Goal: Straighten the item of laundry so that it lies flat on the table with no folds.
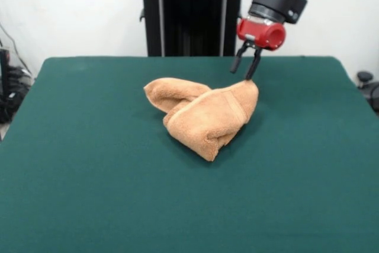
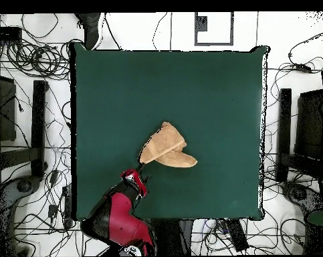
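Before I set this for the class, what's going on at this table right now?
A red and black robot arm is working on a small orange-tan towel that lies folded over itself near the middle of the green table. Its gripper is right at the towel's raised far corner, with the jaws standing wide apart; they are not pinching the cloth. The towel is still bunched, with a flap doubled over, so it is not yet flat.

Orange-tan towel [image 1: 204, 114] on dark green table [image 1: 89, 194]; red gripper [image 1: 245, 67].
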You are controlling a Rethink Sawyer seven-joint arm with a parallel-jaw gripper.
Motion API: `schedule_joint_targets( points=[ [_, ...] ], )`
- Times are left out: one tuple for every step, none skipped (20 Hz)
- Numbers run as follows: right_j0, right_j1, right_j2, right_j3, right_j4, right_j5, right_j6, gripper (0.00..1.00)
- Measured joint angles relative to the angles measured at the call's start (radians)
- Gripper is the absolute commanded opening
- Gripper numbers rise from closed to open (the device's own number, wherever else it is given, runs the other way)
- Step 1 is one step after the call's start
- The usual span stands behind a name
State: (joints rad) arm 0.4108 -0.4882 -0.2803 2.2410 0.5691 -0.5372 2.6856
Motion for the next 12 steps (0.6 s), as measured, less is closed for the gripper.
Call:
schedule_joint_targets(
  points=[
    [0.0, -0.001, 0.0, 0.001, 0.0, 0.0, 0.0, 1.0],
    [0.0, -0.004, 0.001, 0.002, 0.0, 0.0, 0.0, 1.0],
    [0.0, -0.008, 0.002, 0.003, 0.0, 0.0, 0.0, 1.0],
    [0.0, -0.012, 0.004, 0.005, 0.0, 0.0, 0.0, 1.0],
    [0.0, -0.018, 0.005, 0.007, 0.0, 0.0, 0.0, 1.0],
    [0.0, -0.022, 0.006, 0.008, 0.0, 0.0, 0.0, 1.0],
    [0.0, -0.026, 0.008, 0.008, 0.0, 0.0, 0.0, 1.0],
    [0.001, -0.034, 0.01, 0.01, 0.002, 0.0, 0.0, 1.0],
    [0.002, -0.039, 0.012, 0.011, 0.005, 0.0, 0.0, 1.0],
    [0.005, -0.047, 0.014, 0.012, 0.009, 0.0, 0.0, 1.0],
    [0.014, -0.065, 0.02, 0.013, 0.025, 0.0, 0.0, 1.0],
    [0.019, -0.073, 0.022, 0.013, 0.032, 0.0, 0.0, 1.0]
  ],
)
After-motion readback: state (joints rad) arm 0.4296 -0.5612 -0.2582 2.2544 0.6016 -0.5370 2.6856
